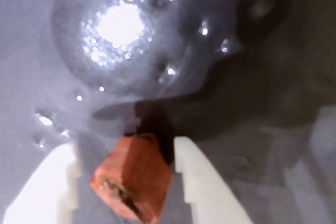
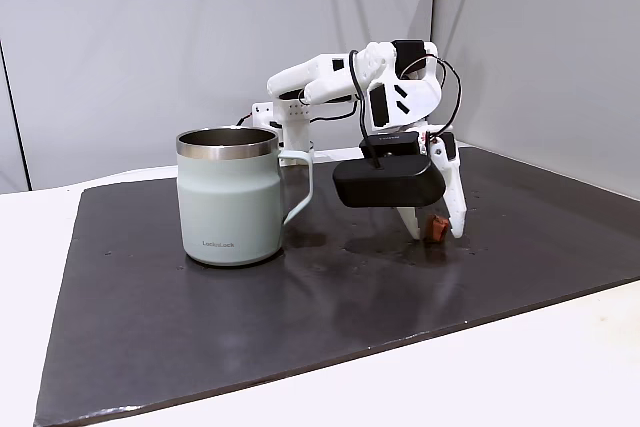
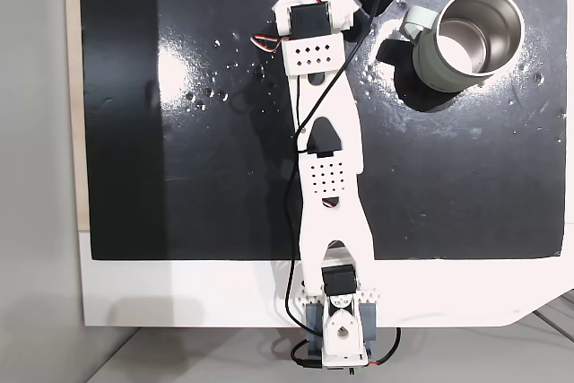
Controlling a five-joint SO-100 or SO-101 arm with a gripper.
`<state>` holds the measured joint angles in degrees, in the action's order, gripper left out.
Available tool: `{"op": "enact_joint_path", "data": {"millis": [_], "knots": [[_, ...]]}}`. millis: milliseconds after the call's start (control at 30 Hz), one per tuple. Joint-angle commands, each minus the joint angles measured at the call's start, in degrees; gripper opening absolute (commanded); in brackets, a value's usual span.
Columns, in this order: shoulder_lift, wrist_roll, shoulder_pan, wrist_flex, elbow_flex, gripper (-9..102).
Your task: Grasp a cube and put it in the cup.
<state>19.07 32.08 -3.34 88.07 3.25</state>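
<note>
Grasp step. The gripper [image 1: 126,174] is down on the black mat [image 2: 200,307], jaws partly open and straddling the cube [image 1: 132,177]; whether both fingers touch it, cannot tell. Cube sits on the mat well toward its far edge in the overhead fixed view, tilted on a corner, no clear long axis. Next: close, lift, carry over to the mug [image 2: 228,195], upright, handle toward the gripper.
</note>
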Motion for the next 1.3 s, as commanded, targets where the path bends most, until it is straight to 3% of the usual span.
{"op": "enact_joint_path", "data": {"millis": [0, 400, 1267], "knots": [[0.09, 0.7, -0.35, -0.97, 0.79, 9], [1.14, -0.26, 0.26, 3.16, 5.98, 2], [38.41, -8.96, 13.89, 11.34, 1.05, 2]]}}
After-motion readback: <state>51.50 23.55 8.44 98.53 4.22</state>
